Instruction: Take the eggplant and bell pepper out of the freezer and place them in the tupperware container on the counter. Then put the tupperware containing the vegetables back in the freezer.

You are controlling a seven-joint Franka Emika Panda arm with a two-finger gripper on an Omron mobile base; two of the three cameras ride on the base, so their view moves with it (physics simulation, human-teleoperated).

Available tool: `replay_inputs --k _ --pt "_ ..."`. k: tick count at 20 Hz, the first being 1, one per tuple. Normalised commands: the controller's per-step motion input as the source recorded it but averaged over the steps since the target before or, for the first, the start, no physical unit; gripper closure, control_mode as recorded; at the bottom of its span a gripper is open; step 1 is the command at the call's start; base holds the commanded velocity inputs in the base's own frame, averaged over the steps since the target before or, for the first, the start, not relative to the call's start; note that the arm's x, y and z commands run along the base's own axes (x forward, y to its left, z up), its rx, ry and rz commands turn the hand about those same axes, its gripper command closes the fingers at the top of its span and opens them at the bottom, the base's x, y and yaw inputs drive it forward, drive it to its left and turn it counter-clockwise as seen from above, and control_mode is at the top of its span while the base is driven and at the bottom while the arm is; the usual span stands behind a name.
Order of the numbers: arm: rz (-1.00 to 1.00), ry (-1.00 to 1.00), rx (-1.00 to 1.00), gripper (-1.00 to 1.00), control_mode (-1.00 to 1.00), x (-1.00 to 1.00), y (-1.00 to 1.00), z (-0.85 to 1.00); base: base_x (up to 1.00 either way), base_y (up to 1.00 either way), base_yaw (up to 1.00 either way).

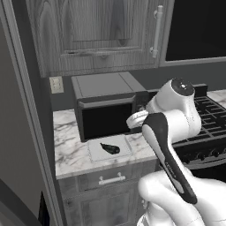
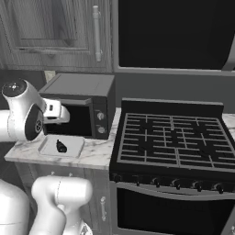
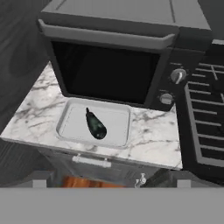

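Note:
The dark eggplant (image 3: 95, 125) lies inside the pale tupperware container (image 3: 118, 120), which sits on the marble counter (image 3: 153, 140) in front of the microwave. The two base views show the same eggplant (image 1: 110, 148) (image 2: 60, 147) in the same container (image 1: 95, 152) (image 2: 73, 144). My gripper (image 3: 109, 180) hovers above and in front of the container, open, with nothing between its fingers. The bell pepper is out of view. The freezer's tall grey side (image 1: 22, 132) fills the left edge of the left base view.
A black-fronted microwave (image 3: 109, 65) stands right behind the container. The stove with black grates (image 2: 170, 137) adjoins the counter on the right. Wood-grain wall cabinets (image 1: 101, 31) hang overhead. A drawer with a silver handle (image 1: 111, 179) sits under the counter.

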Motion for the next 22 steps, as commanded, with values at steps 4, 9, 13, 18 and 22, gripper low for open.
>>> replay_inputs --k 4,9,13,18,22 --pt "-0.22 0.12 0.00 -1.00 -1.00 -0.28 -0.59 0.80 0.00 0.00 0.00" --pt "-0.17 0.06 0.00 -1.00 -1.00 -0.25 -0.30 0.38 0.00 0.00 0.00" --pt "-0.03 -0.10 0.00 -1.00 -1.00 -0.58 0.00 0.00 0.00 0.00 0.00" --pt "0.00 -0.07 0.05 -1.00 -1.00 -0.62 -0.01 0.13 0.00 0.00 0.00" --pt "0.02 -0.03 0.08 -1.00 -1.00 -0.39 -0.03 0.01 0.00 0.00 0.00"
